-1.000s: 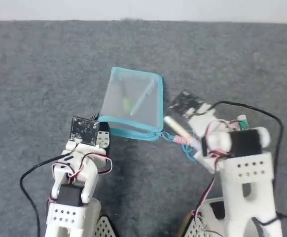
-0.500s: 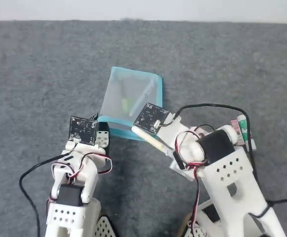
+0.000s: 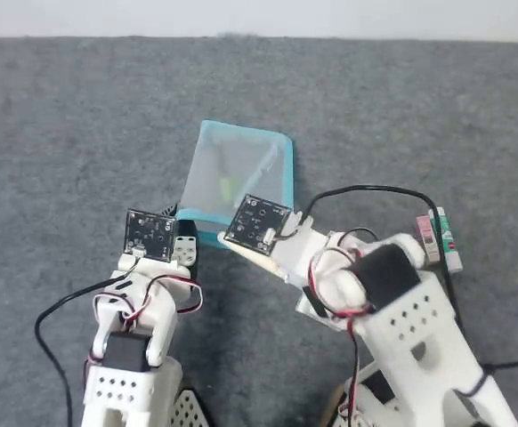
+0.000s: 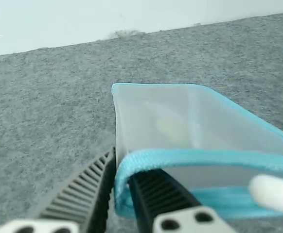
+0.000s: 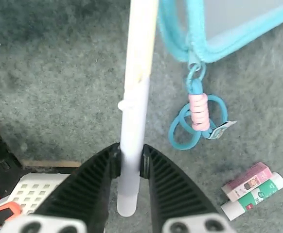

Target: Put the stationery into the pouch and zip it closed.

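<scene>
Resting on grey carpet (image 3: 63,116), pale wall (image 3: 259,18) behind: pouch (image 3: 241,169)

From high above and behind both arms we look down over the grey felt-covered table (image 3: 63,116) toward a pale wall (image 3: 259,18). Our left wrist view sits low and near the translucent turquoise-edged zip pouch (image 4: 190,121), facing that wall, while our right wrist view looks steeply down, close over the felt. All three share the pouch's zip edge and the white plastic pen (image 5: 136,73).
</scene>
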Robot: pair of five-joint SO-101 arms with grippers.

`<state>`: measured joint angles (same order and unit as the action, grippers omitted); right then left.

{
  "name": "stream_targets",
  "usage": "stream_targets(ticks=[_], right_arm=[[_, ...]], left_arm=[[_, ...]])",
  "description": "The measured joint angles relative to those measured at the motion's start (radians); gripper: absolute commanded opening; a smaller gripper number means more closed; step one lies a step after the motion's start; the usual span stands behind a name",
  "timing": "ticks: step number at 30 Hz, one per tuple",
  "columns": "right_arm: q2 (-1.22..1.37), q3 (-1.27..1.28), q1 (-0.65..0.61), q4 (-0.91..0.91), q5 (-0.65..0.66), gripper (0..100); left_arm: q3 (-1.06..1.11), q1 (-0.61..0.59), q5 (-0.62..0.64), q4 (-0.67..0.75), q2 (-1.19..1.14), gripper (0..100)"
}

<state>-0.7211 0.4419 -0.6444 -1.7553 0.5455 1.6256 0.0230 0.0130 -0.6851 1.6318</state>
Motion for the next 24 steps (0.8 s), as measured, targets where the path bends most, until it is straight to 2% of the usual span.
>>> stream_targets(ticks=[9,18,24], right_arm=[[0.235,-0.064,0.035,0.0,-0.146,0.6],[0.47,-0.247,0.212,0.0,-0.161,0.6],[0.52,-0.287,0.232,0.0,-0.184,0.6]], left_arm=[[0.0,0.0,0.0,0.0,0.0,1],[0.0,0.0,0.0,0.0,0.0,1],[0.0,0.002,0.0,0.0,0.0,1]])
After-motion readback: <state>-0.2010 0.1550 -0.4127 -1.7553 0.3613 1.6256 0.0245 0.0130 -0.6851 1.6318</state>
